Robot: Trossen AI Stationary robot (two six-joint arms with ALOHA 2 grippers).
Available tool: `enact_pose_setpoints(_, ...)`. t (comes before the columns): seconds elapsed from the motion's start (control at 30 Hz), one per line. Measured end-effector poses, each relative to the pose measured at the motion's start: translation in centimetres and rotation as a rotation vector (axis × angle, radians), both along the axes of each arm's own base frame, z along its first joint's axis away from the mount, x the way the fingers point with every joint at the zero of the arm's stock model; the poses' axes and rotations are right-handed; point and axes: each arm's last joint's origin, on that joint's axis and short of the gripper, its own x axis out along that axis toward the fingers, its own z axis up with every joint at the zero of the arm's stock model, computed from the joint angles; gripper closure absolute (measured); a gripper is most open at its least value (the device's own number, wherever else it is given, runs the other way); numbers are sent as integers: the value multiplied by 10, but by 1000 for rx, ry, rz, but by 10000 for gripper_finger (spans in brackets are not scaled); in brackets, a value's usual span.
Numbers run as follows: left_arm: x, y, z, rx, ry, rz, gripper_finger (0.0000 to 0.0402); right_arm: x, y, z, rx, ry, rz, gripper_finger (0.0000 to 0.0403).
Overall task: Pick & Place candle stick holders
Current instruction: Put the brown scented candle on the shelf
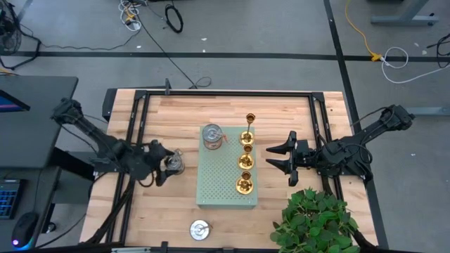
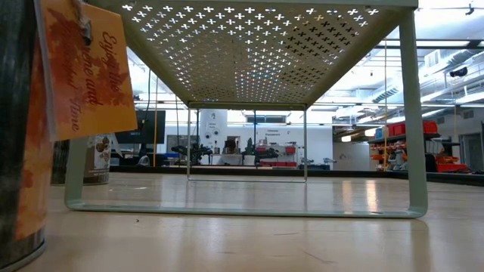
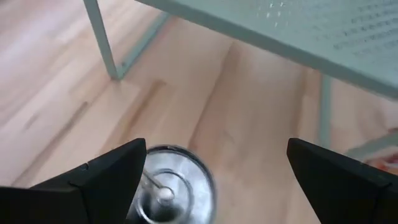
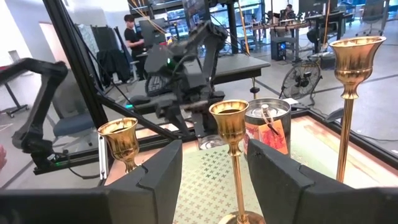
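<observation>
My left gripper (image 1: 167,164) is open low over the table, left of the pale green board (image 1: 226,176). A squat lidded tin (image 3: 172,190) stands on the table below its fingers, nearer one finger (image 3: 115,177); it also shows in the high view (image 1: 175,164). Three gold holders stand on the board's right side: a tall one (image 1: 248,128), a middle one (image 1: 247,160) and a near one (image 1: 245,184). A second lidded tin (image 1: 212,135) stands on the board, and a third (image 1: 200,229) on the table near the front edge. My right gripper (image 1: 276,160) is open, right of the board, level with the middle gold holder (image 4: 231,127). My left gripper stands open above the tin on the table, slanting down from the table's left. The tin's rim (image 3: 149,162) shows right beside one finger; whether it touches, I cannot tell.
A potted green plant (image 1: 316,223) stands at the near right corner, close to my right arm. The board is a raised stand on thin legs (image 2: 74,174). A black frame (image 1: 232,93) runs around the tabletop. People and desks show in the room beyond.
</observation>
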Motion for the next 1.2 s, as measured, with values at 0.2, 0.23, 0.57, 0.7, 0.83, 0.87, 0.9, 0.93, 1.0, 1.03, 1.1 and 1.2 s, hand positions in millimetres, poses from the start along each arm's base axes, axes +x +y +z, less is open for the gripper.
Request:
enact_pose_setpoints(0.2,7,15,36,-148,247,4,2,0,0,0,0,-1,0,218)
enact_pose_setpoints(0.23,7,19,39,-174,292,7,2,0,0,0,0,-1,0,218)
enact_pose_setpoints(0.57,19,45,49,-260,568,-185,2,0,0,0,0,0,0,218)
enact_pose_setpoints(0.7,28,54,41,-283,625,-194,2,0,0,0,0,-1,0,218)
enact_pose_setpoints(0.83,39,61,34,-276,652,-188,2,0,0,0,1,-1,0,218)
enact_pose_setpoints(0.87,43,61,32,-273,647,-195,2,0,0,0,1,-1,0,218)
enact_pose_setpoints(0.9,46,62,31,-265,638,-206,2,0,0,0,0,0,0,218)
enact_pose_setpoints(0.93,49,62,30,-260,629,-210,2,0,0,0,0,0,0,218)
enact_pose_setpoints(1.0,53,63,30,-243,600,-207,2,0,0,0,1,-1,0,218)
enact_pose_setpoints(1.03,54,63,31,-236,588,-216,2,0,0,0,0,-1,0,218)
enact_pose_setpoints(1.1,54,63,30,-218,589,-231,2,0,0,0,1,-1,0,218)
enact_pose_setpoints(1.2,54,63,29,-212,608,-236,2,0,0,0,0,0,0,218)
